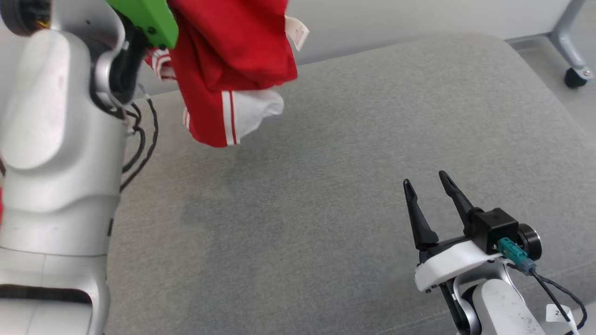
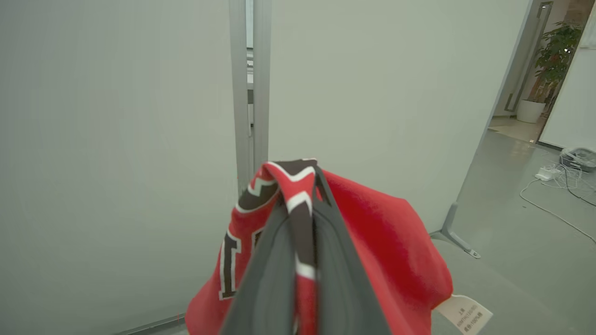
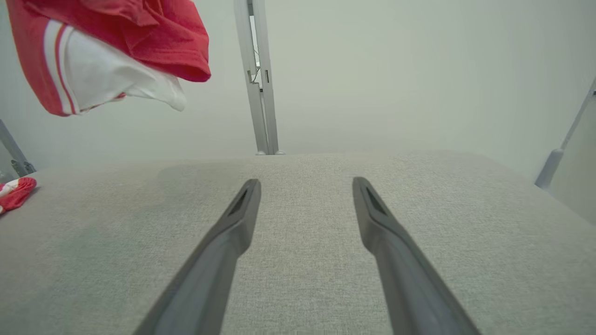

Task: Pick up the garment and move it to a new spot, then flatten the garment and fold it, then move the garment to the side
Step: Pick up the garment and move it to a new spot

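The garment (image 1: 233, 70) is red with white stripes and a white lining, and it hangs in the air above the far left of the grey padded table (image 1: 335, 195). In the left wrist view my left gripper (image 2: 300, 186) is shut on the garment's (image 2: 386, 246) striped red, white and dark trim, and the cloth drapes down around the fingers. A white label (image 2: 463, 314) dangles from it. My right gripper (image 1: 424, 180) stands open and empty low over the near right of the table. In its own view my right gripper (image 3: 306, 182) points across the table, with the garment (image 3: 116, 42) high at the upper left.
My left arm's pale forearm (image 1: 56, 139) and its black cables (image 1: 142, 144) fill the near left. A white partition (image 2: 116, 139) on a wheeled foot (image 1: 575, 77) stands behind the table. A scrap of red and white cloth (image 3: 14, 193) lies at the table's far left edge.
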